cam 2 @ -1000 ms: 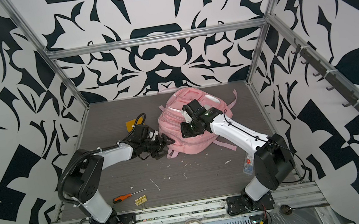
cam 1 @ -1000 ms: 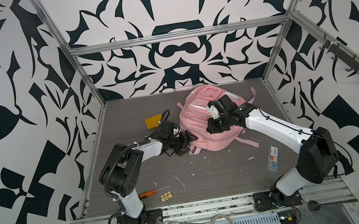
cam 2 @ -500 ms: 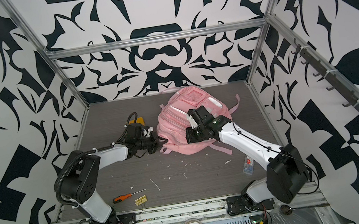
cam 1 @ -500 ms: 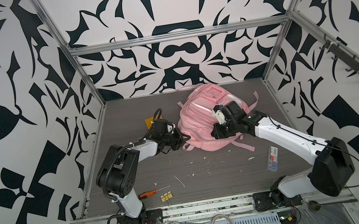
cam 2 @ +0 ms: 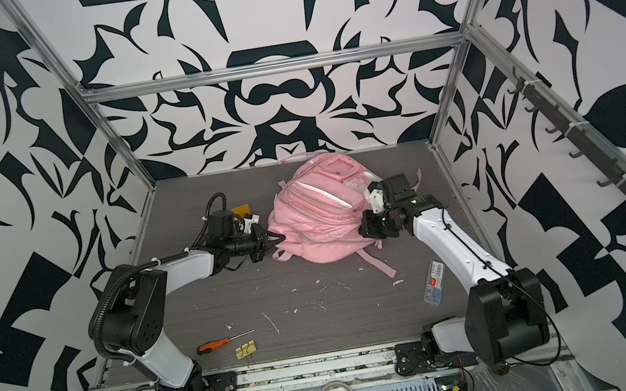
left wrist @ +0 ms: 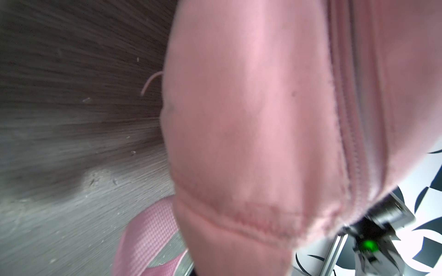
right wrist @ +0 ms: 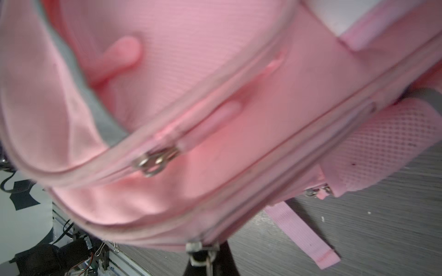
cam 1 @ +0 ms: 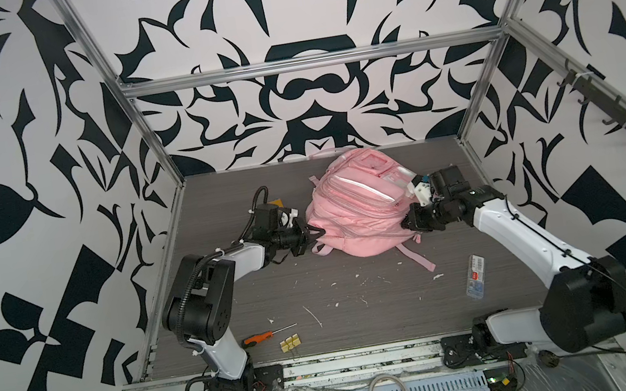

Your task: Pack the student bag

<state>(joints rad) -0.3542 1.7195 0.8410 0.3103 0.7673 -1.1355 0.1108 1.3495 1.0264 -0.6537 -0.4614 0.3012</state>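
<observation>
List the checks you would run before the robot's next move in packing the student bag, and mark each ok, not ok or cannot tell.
1. Left end effector shut on the student bag at its edge: ok.
2. Right end effector shut on a zip pull at the opposite side: ok.
3. Main compartment unzipped: cannot tell.
4. Screwdriver, binder clips and small packet packed: not ok, all lie on the table.
5. Loose strap clear of both arms: ok.

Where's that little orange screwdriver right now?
In both top views the orange screwdriver lies on the table near its front edge, on the left side, just beside the yellow binder clips.
</observation>
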